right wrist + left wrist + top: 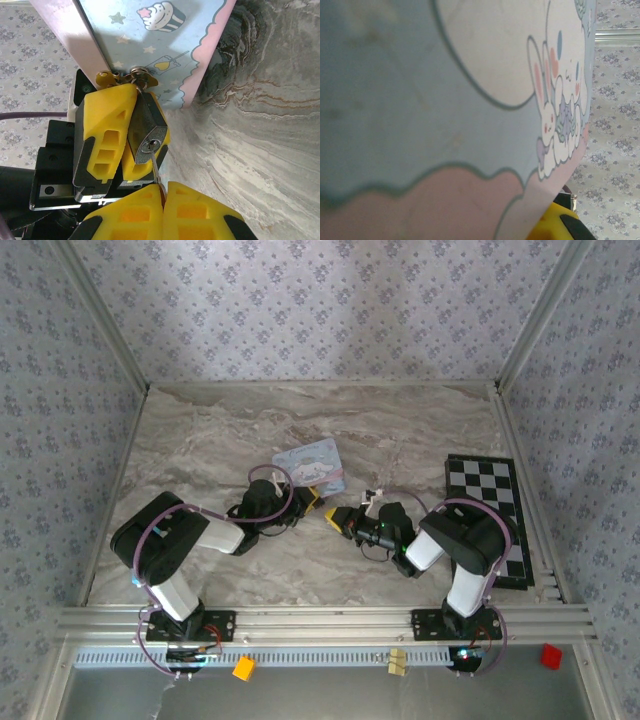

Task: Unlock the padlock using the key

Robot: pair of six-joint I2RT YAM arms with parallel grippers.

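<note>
From above I count two arms of mine. My left gripper (pixel 307 501) and my right gripper (pixel 337 519) point at each other with tips nearly meeting, in the middle of the grey-veined marble table (pixel 200 440). One pale blue, cartoon-printed rectangular tin (pixel 312 466) sits just behind the left tips. One black-and-white chequered board (pixel 488 510) lies along the table's right edge, well apart from the tin. On the metal rail in front are three small bits: one orange block (pixel 243 668), one pale clip (pixel 398 662) and one red block (pixel 550 655). What sits between my tips is too small to make out from here. My left wrist camera is pressed close to the tin's printed face, blurred, with white cartoon animals at its right. One yellow fingertip (pixel 552 225) pokes in at the bottom. My right wrist camera shows one small, dark, blocky padlock (pixel 149 131) with a silvery keyhole face. Its top sits at a brass-coloured clasp (pixel 111 78) on the tin's side. My left gripper's two yellow fingers (pixel 102 135) are clamped on the padlock, one on each side. One thin silvery key (pixel 156 175) runs from the keyhole down into my right gripper's two yellow fingers (pixel 200 212), which are pinched tight on it and hide its head.
</note>
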